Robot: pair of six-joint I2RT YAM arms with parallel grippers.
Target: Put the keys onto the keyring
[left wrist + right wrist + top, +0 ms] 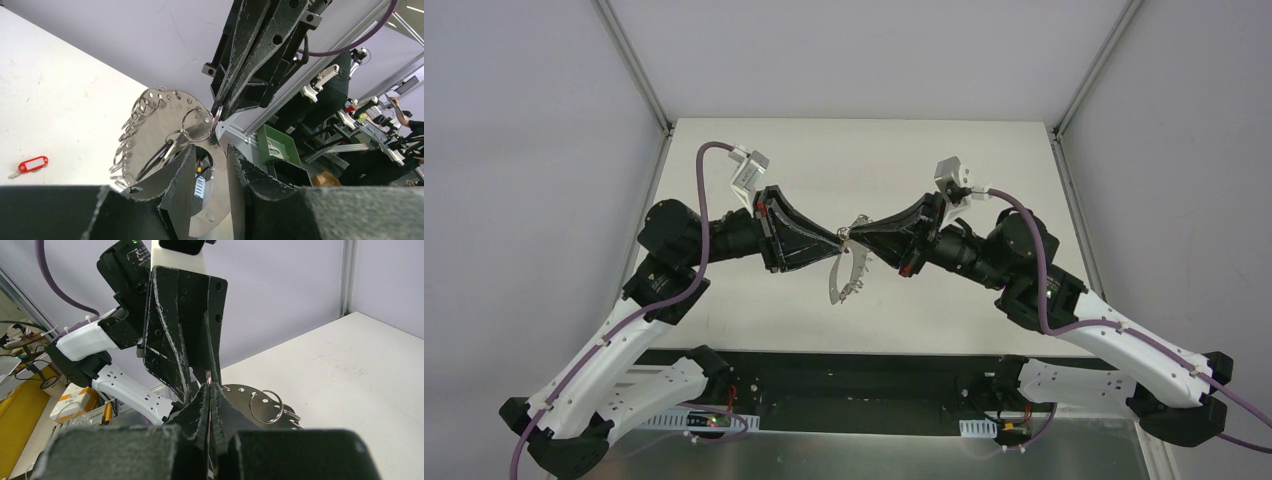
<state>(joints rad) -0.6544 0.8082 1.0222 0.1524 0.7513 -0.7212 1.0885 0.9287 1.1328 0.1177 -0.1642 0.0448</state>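
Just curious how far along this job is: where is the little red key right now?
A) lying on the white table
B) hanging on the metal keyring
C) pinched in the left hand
A: the left wrist view shows the red key lying alone on the table, well apart from the keyring that the right hand holds up.

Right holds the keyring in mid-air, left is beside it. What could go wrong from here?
1. The right gripper pinches only the rim of the keyring above the table; a nudge might twist it loose.
2. The left gripper, open, sits almost tip to tip with it; they could collide.
3. The red key lies on the table, so left could close empty.
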